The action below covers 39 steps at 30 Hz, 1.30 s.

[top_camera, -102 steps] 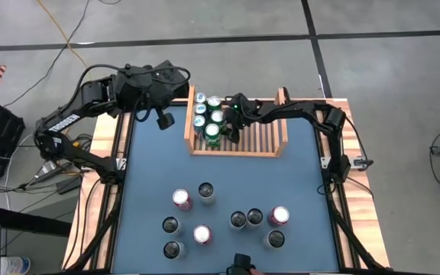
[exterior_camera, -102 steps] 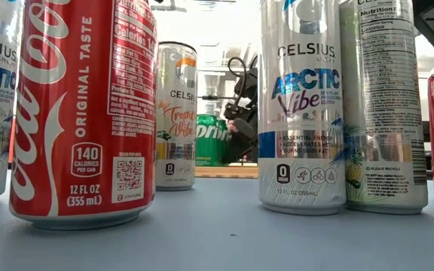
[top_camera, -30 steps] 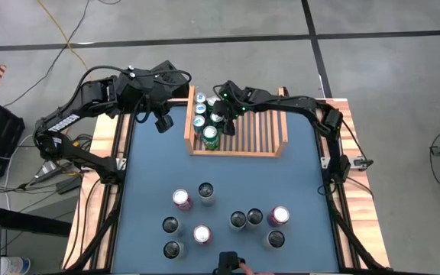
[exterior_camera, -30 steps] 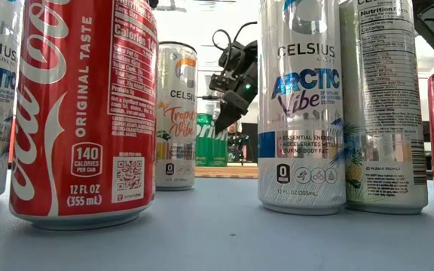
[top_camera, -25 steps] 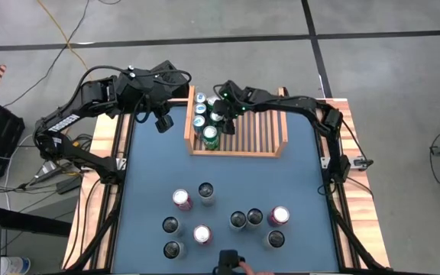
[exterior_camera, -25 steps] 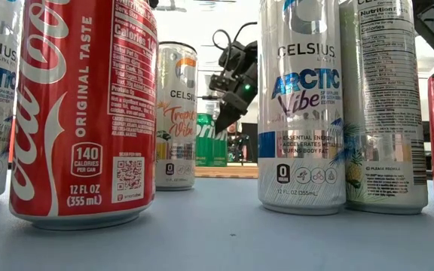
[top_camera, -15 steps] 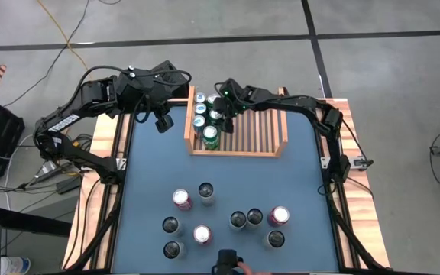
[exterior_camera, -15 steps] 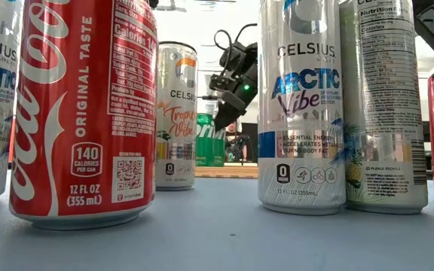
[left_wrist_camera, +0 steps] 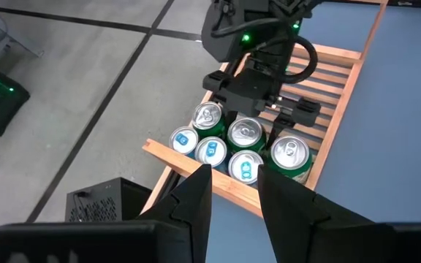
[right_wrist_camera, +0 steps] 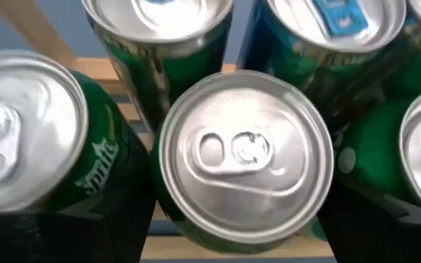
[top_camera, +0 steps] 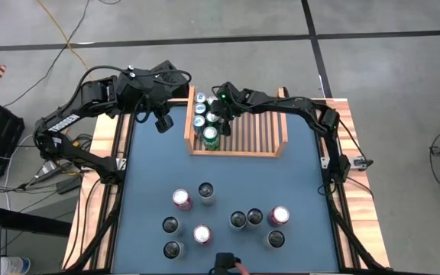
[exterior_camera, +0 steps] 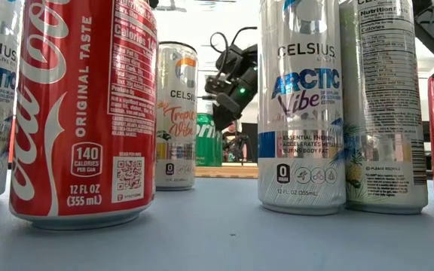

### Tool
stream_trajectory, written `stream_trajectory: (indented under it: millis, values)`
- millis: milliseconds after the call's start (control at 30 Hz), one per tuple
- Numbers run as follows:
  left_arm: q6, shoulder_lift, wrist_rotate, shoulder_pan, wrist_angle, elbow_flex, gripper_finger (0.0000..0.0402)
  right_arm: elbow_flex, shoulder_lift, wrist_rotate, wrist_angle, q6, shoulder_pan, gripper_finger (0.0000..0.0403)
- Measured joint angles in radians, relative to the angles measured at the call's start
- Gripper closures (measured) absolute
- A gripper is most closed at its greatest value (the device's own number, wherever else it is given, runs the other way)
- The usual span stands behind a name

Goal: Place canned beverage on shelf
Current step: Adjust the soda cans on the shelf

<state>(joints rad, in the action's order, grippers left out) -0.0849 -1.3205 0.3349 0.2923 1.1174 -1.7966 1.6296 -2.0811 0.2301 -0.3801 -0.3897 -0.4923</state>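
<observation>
— Grey concrete floor surrounds a blue-topped table (top_camera: 228, 168) with wooden edges. Where is the shelf?

— At the table's far middle: the shelf (top_camera: 260, 134) is a light-brown wooden rack with a slatted base and raised solid side boards. Six cans (top_camera: 207, 118) with green bodies stand packed at its left end, some with blue tabs, some plain silver; the other slats lie bare.

— And the right gripper (top_camera: 221, 111)?

— It hangs over that cluster, its wrist camera looking straight down on a green Sprite can (right_wrist_camera: 243, 157). The fingers stand spread on either side of the can's top, grasping nothing.

— The left gripper (top_camera: 161, 121)?

— Just outside the shelf's left side board, above the table's far left, its fingers (left_wrist_camera: 196, 201) drawn near together with a narrow gap and nothing between them.

— What else is around?

— Nine loose cans (top_camera: 205, 192) stand on the near half of the table, well apart from the shelf. In the low view, a red Coca-Cola can (exterior_camera: 85, 113) and Celsius cans (exterior_camera: 300, 105) fill the foreground and hide much of the shelf.
</observation>
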Motion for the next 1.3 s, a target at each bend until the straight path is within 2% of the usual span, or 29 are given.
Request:
stream_trajectory:
  millis: [333, 600, 767, 967, 1133, 1300]
  values:
    - [0.001, 0.0, -0.016, 0.0, 0.021, 0.0, 0.0301, -0.001, 0.009, -0.046, -0.051, 0.004, -0.022, 0.0074]
    - [0.001, 0.0, -0.015, 0.0, 0.022, 0.0, 0.0301, 0.0, 0.07, -0.025, -0.097, 0.0, -0.025, 0.0074]
    - [0.002, 0.0, -0.016, 0.0, 0.022, 0.0, 0.0301, 0.0, 0.069, 0.025, -0.13, 0.012, -0.007, 0.0074]
    - [0.003, 0.0, -0.017, 0.0, 0.06, 0.0, 0.0301, -0.002, 0.086, 0.049, -0.184, 0.015, 0.004, 0.0091]
    - [0.003, 0.0, -0.018, 0.0, 0.068, 0.0, 0.0301, -0.001, 0.089, 0.04, -0.185, 0.031, -0.052, 0.0117]
    - [0.003, 0.0, -0.018, 0.0, 0.068, 0.0, 0.0301, -0.001, 0.088, 0.031, -0.186, 0.035, -0.109, 0.0122]
